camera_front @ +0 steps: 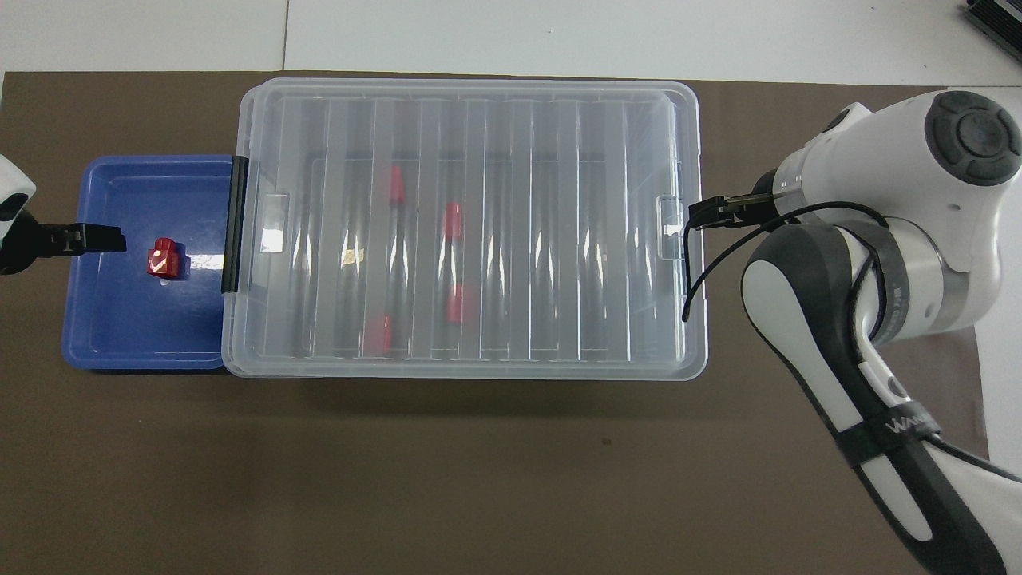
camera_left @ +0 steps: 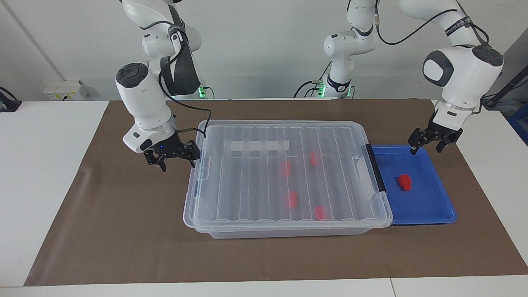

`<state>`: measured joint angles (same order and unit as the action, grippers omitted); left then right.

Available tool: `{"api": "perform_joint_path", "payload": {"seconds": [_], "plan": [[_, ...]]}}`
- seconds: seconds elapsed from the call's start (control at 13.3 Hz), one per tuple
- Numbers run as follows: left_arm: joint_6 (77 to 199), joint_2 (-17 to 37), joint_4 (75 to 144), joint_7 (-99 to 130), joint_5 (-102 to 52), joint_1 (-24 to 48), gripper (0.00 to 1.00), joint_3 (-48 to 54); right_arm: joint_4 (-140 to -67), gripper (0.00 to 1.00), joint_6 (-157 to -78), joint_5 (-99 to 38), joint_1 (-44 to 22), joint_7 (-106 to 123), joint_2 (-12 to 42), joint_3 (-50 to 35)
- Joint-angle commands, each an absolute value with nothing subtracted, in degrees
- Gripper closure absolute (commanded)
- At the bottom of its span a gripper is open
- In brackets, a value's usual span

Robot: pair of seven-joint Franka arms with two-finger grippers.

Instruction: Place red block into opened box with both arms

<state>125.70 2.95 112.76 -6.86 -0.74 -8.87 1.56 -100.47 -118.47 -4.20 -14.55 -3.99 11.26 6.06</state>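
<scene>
The block (camera_left: 404,182) sits alone in the blue tray (camera_left: 429,214), which touches the box (camera_left: 198,194) at the left arm's end of the counter. The lid (camera_left: 255,181) is on, four more blocks beneath it. The left gripper (camera_left: 427,142) hangs over the tray's rim, jaws wide, likely lining up a pick. The right gripper (camera_left: 176,156) is at the box's end latch, jaws wide, probably to lift the lid.

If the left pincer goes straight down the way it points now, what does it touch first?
Probably the blue tray: the open left pincer hangs over its edge nearest the robots. The red block lies off that line; depth is uncertain.
</scene>
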Motion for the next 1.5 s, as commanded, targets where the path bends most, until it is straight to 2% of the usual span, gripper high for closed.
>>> {"api": "perform_joint_path", "payload": {"seconds": [0.0,0.15,0.3,0.67,1.35,1.43], "plan": [[132.2,4.9,116.2,-8.3,-1.6,-10.5,0.00,1.8,-100.6,0.00,-120.1,-4.5,-14.1,-5.0,11.9,6.0],[136.6,5.8,118.8,-8.3,-1.6,-10.4,0.00,1.8,-99.6,0.00,-120.7,-5.1,-14.8,-6.3,12.0,5.9],[140.8,9.8,119.1,-8.3,-1.6,-10.5,0.00,1.8,-100.4,0.00,-124.2,-5.3,-15.6,-7.6,12.7,5.9],[147.8,16.3,119.1,-8.3,-1.6,-10.0,0.00,1.8,-101.6,0.00,-123.7,-4.1,-15.2,-7.1,13.1,6.0],[148.6,16.7,119.9,-8.4,-1.6,-9.6,0.00,1.8,-100.8,0.00,-119.5,1.5,-8.6,-4.5,13.0,6.1],[148.6,16.7,120.0,-8.4,-1.6,-9.6,0.08,1.8,-100.6,0.00,-119.1,1.8,-7.7,-3.4,12.8,6.1]]}}
